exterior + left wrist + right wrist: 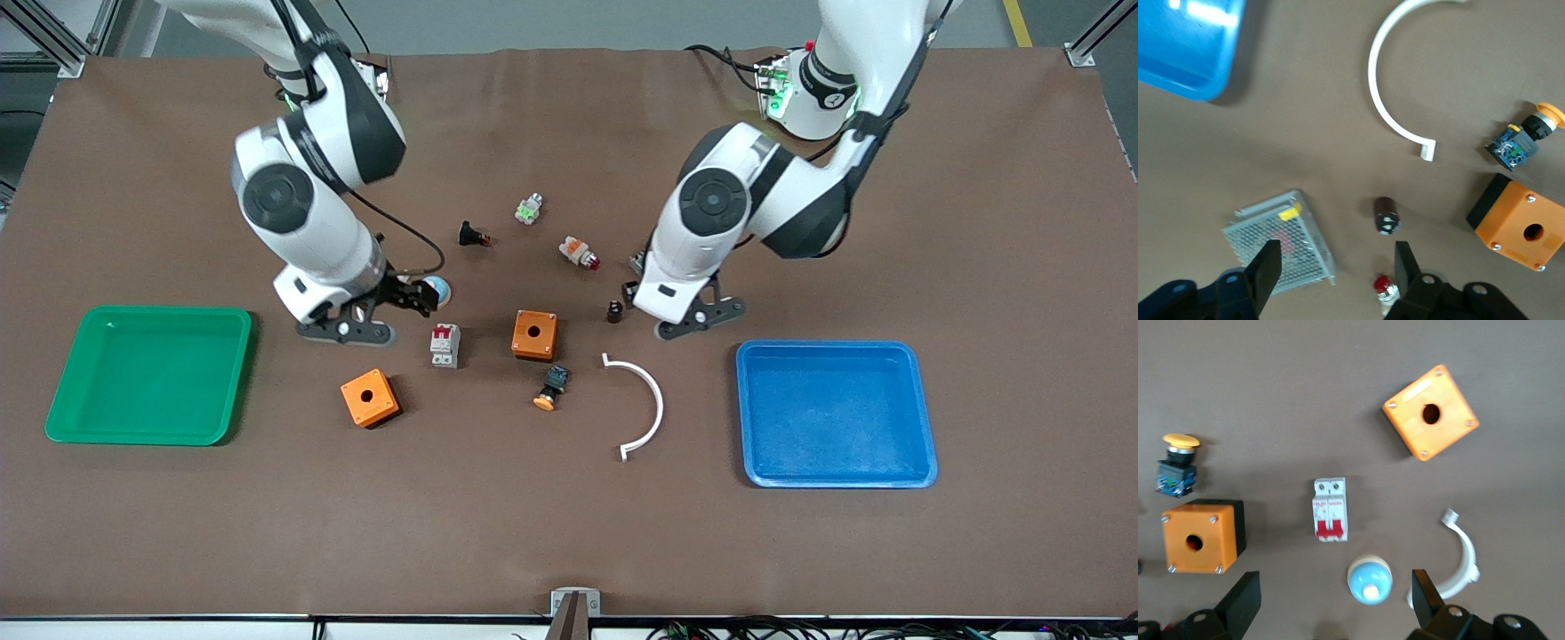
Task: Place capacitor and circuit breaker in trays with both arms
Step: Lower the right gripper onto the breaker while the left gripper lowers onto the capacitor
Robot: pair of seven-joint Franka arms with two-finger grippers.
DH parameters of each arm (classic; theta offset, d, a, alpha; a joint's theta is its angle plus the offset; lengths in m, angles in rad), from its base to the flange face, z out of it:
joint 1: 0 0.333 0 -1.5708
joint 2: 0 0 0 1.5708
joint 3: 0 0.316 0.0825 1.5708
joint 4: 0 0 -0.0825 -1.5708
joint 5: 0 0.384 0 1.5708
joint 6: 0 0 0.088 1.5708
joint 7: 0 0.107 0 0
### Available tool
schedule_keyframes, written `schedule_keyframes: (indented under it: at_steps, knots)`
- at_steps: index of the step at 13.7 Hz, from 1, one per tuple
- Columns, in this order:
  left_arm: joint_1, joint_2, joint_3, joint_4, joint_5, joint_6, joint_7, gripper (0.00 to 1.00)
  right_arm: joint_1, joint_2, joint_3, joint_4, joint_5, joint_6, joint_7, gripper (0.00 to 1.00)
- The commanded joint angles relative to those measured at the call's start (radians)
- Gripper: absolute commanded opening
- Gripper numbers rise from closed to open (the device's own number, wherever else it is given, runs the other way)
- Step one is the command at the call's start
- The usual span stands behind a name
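The capacitor (pixel 614 311), a stubby dark cylinder, stands on the brown table beside the left arm's hand; in the left wrist view (pixel 1387 215) it lies just ahead of the fingers. My left gripper (pixel 633 281) (pixel 1337 261) is open and empty, well up over the table next to it. The circuit breaker (pixel 444 345), white-grey with red levers, lies nearer the front camera than my right gripper (pixel 412 299). In the right wrist view the breaker (pixel 1330 509) lies ahead of the open, empty right gripper (pixel 1335 587).
Green tray (pixel 151 373) at the right arm's end, blue tray (pixel 836 413) at the left arm's end. Two orange boxes (pixel 535 334) (pixel 370 397), a white arc (pixel 645 404), an orange-capped switch (pixel 553 388), a blue dome lamp (pixel 1369 579), a mesh box (pixel 1279 240), and a red-tipped lamp (pixel 580 252) lie about.
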Motion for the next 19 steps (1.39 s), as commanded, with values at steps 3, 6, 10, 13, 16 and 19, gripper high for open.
schedule_keyframes:
  at_steps: [3, 6, 10, 13, 16, 19]
  knots:
    - [-0.056, 0.092, 0.004, 0.012, 0.019, 0.059, -0.102, 0.74, 0.024, 0.137, -0.006, 0.018, 0.009, 0.135, -0.003, 1.00]
    - [-0.078, 0.147, 0.007, 0.013, 0.019, 0.131, -0.145, 0.72, 0.039, 0.201, -0.007, 0.018, 0.007, 0.186, -0.007, 1.00]
    - [-0.107, 0.213, 0.008, 0.020, 0.118, 0.171, -0.197, 0.65, 0.019, 0.221, -0.007, 0.017, -0.002, 0.177, -0.130, 1.00]
    - [-0.109, 0.246, 0.007, 0.021, 0.152, 0.206, -0.237, 0.64, 0.013, 0.238, -0.007, 0.017, -0.002, 0.181, -0.148, 1.00]
    - [-0.116, 0.266, 0.008, 0.020, 0.154, 0.234, -0.237, 0.52, 0.013, 0.249, -0.007, 0.018, 0.000, 0.189, -0.148, 1.00]
    - [-0.116, 0.266, 0.008, 0.021, 0.154, 0.234, -0.237, 0.31, 0.016, 0.254, -0.007, 0.017, 0.003, 0.192, -0.148, 1.00]
